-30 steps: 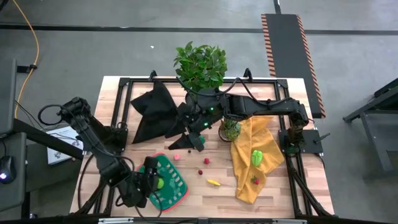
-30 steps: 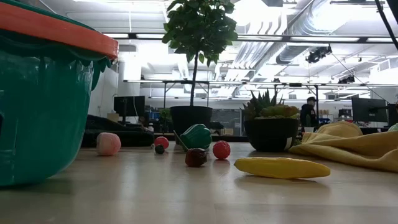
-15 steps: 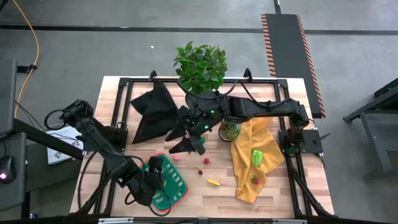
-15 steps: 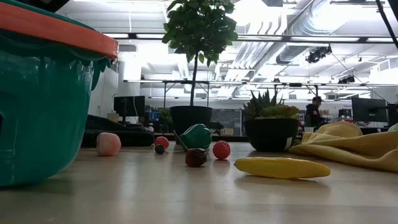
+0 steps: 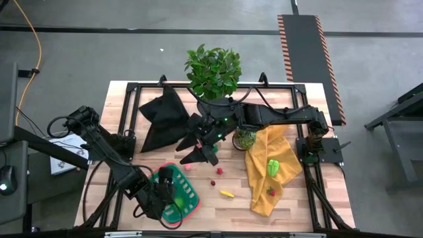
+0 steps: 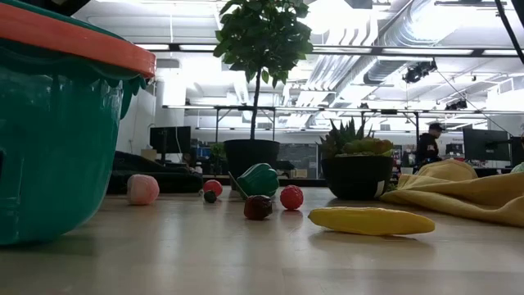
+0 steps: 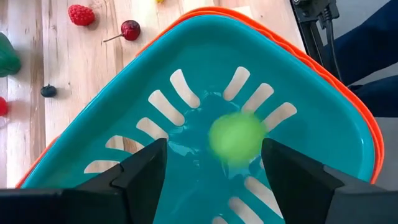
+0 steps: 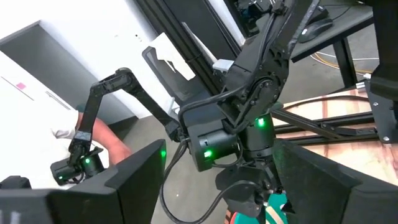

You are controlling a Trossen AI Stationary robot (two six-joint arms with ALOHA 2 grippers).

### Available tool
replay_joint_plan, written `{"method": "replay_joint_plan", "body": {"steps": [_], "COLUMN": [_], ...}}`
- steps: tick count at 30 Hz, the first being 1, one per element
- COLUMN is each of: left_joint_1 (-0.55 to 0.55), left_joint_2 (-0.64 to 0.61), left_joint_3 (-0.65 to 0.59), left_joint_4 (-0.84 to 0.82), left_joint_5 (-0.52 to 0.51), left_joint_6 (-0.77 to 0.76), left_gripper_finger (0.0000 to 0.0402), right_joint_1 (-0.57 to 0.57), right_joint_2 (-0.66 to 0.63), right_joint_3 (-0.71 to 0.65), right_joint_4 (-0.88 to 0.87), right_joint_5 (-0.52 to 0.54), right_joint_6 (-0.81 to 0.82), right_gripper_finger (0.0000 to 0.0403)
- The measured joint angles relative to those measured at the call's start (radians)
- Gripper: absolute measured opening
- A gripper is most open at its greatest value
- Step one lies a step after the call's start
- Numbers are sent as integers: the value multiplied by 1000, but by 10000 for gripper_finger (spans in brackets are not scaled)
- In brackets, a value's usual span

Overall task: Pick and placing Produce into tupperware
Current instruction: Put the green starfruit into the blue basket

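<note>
The green tupperware (image 5: 188,196) with its red rim (image 7: 261,28) stands at the table's near left. My left gripper (image 7: 214,180) hangs open over it, pointing down into it. A round green fruit (image 7: 236,137) shows blurred on the tupperware's floor, clear of both fingers. Lying on the bare wood are a pink fruit (image 5: 188,166), a raspberry (image 5: 219,171), a cherry (image 5: 213,182) and a yellow banana (image 5: 227,194). On the yellow cloth lie a green pepper (image 5: 273,166) and a red strawberry (image 5: 270,192). My right gripper (image 5: 206,153) waits open, raised above the table's middle.
A black cloth (image 5: 162,119) lies at the far left and a yellow cloth (image 5: 264,185) at the right. A large leafy potted plant (image 5: 213,69) stands at the far edge, a small spiky plant (image 5: 243,137) near the middle. A person (image 6: 427,147) stands in the room behind.
My left gripper has opened a little wider over the tupperware, and the green fruit still shows beside it from above. The loose produce on the wood has stayed where it was.
</note>
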Motion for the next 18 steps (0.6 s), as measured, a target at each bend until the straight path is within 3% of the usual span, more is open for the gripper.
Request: {"method": "replay_joint_plan", "body": {"steps": [7,13,18], "left_joint_1": [21,72,104], "left_joint_2": [0,-8,-40], "left_joint_3": [0,44,118], "left_joint_4": [-12,-90,-193], "left_joint_5": [11,87,89], "left_joint_6": [10,30,91], "left_gripper_finger": [244,220,198], "right_joint_1": [-5,-16,-12], "right_joint_2": [0,-26,-51], "right_joint_3": [0,0,1], "right_joint_4": [-56,-288,-467], "right_joint_5": [-64,-92,-51], "right_joint_6": [2,-47,-105], "right_gripper_finger": [287,287,287]}}
